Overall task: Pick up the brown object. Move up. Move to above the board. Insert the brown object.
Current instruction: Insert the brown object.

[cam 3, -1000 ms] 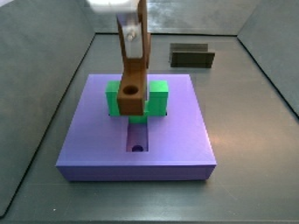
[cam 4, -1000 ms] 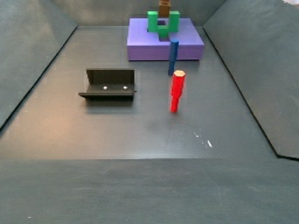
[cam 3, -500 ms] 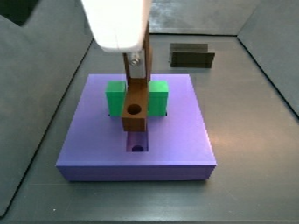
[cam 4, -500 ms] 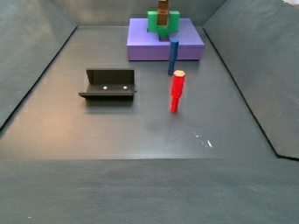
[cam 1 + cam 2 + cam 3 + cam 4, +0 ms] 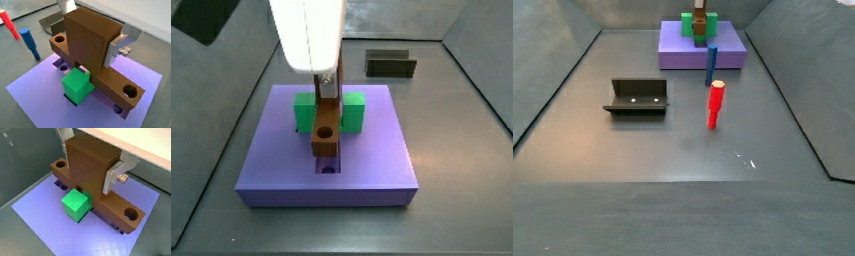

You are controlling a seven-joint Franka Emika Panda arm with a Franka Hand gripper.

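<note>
Our end effector (image 5: 326,78) is hanging directly above the board (image 5: 372,165), and in both wrist views its silver fingers (image 5: 127,42) are clamping the brown object (image 5: 325,128) by its flat sides. We are seeing the bar's lower end, with its round hole, held just above the board's centre slot, passing through the green bracket (image 5: 303,112). Left to right in a side view, we are seeing the dark olive box (image 5: 637,97) on the floor, then the red peg (image 5: 716,104) standing upright near the blue peg (image 5: 711,64), with the board at the far back.
</note>
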